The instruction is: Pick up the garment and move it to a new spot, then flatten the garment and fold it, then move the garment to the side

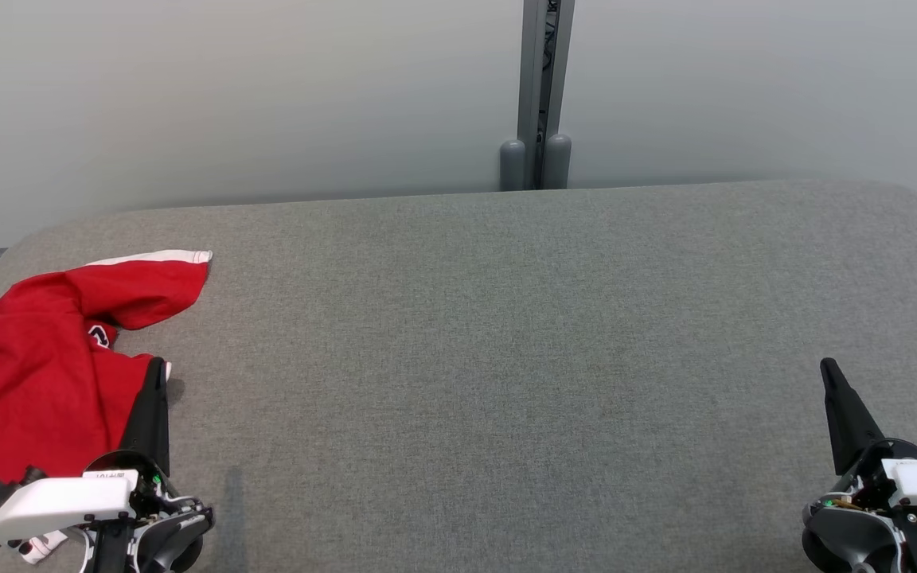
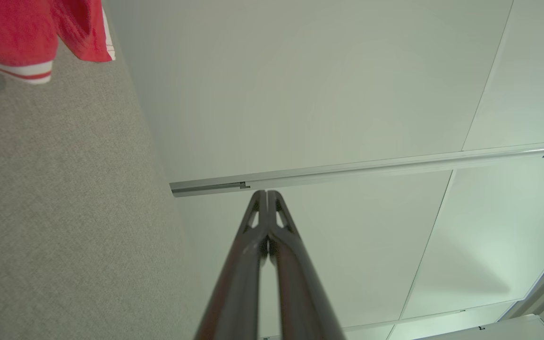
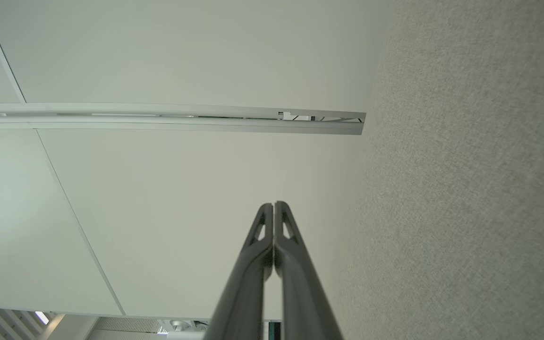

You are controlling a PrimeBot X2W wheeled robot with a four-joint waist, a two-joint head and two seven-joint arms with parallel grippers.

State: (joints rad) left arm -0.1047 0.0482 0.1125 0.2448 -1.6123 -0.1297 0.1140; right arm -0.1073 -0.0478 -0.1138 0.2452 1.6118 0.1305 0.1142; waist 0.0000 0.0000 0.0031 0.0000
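Note:
A red garment [image 1: 29, 374] with white trim lies crumpled at the far left of the grey table [image 1: 506, 318], partly past the head view's left edge. My left gripper [image 1: 158, 366] stands at the lower left, shut with nothing in it, its tip right beside the garment's right hem. In the left wrist view its fingertips [image 2: 267, 194] press together, and the garment [image 2: 31, 33] shows at the top left. My right gripper [image 1: 827, 368] rests at the lower right, shut and empty, far from the cloth. The right wrist view has its fingers [image 3: 273, 208] closed.
Behind the table runs a pale wall [image 1: 267, 95] with a grey vertical post [image 1: 538, 95] near the middle. The table's wide fabric top spreads between both arms.

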